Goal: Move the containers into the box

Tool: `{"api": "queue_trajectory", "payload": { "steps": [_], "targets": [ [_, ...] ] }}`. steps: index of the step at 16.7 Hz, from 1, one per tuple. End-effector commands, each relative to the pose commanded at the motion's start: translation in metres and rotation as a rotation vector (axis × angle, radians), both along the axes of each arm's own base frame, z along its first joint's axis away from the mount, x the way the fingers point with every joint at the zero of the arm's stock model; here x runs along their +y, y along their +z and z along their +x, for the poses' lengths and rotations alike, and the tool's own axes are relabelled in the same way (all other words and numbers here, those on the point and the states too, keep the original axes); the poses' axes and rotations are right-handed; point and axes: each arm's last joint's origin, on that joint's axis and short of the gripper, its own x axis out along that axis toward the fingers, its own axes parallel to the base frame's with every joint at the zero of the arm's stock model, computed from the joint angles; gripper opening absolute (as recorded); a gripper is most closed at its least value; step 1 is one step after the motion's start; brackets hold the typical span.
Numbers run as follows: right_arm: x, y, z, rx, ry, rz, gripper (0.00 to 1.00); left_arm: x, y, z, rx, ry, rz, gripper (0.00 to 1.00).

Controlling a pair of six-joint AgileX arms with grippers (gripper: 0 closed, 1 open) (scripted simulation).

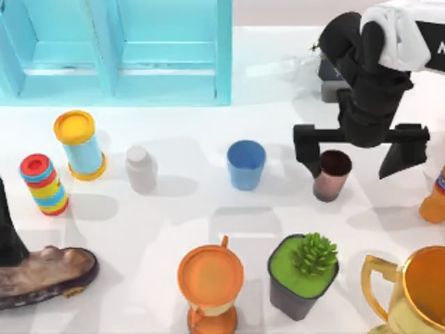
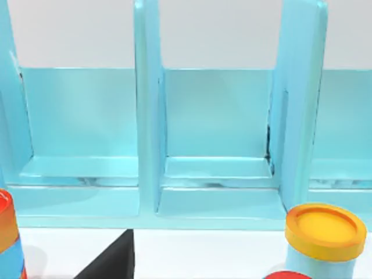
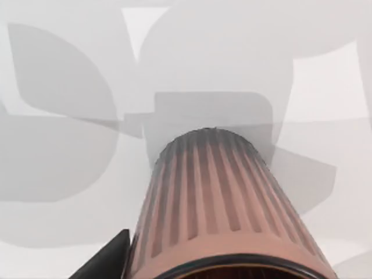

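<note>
The dark reddish-brown container (image 1: 332, 174) stands upright right of the table's middle. My right gripper (image 1: 358, 153) hangs over it, open wide, the cup between the fingers and close to the left one (image 1: 306, 149). In the right wrist view the ribbed cup (image 3: 221, 203) rises just below the camera, beside one black fingertip (image 3: 107, 258). The blue container (image 1: 246, 164) stands upright to its left, untouched. The light-blue box (image 1: 118, 76) with compartments sits at the back left, its open bays (image 2: 215, 116) facing the left wrist camera. My left arm (image 1: 5, 229) is parked at the left edge.
Along the left stand a yellow-lidded can (image 1: 78, 145), a striped ring stack (image 1: 43, 184), a white bottle (image 1: 141, 168) and a brown shoe (image 1: 42, 275). An orange trophy cup, potted plant (image 1: 304, 275) and gold trophy (image 1: 417, 292) line the front. An orange bottle (image 1: 434, 198) stands far right.
</note>
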Motion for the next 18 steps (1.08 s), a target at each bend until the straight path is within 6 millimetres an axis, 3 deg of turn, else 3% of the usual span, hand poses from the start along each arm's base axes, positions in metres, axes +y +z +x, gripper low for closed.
{"api": "queue_trajectory", "payload": {
  "steps": [3,16,18],
  "targets": [
    [0.0,0.0,0.0,0.0,0.0,0.0,1.0,0.0,0.0,0.0,0.0,0.0,0.0,1.0],
    [0.0,0.0,0.0,0.0,0.0,0.0,0.02,0.0,0.0,0.0,0.0,0.0,0.0,1.0],
    [0.0,0.0,0.0,0.0,0.0,0.0,0.0,0.0,0.0,0.0,0.0,0.0,0.0,1.0]
  ]
}}
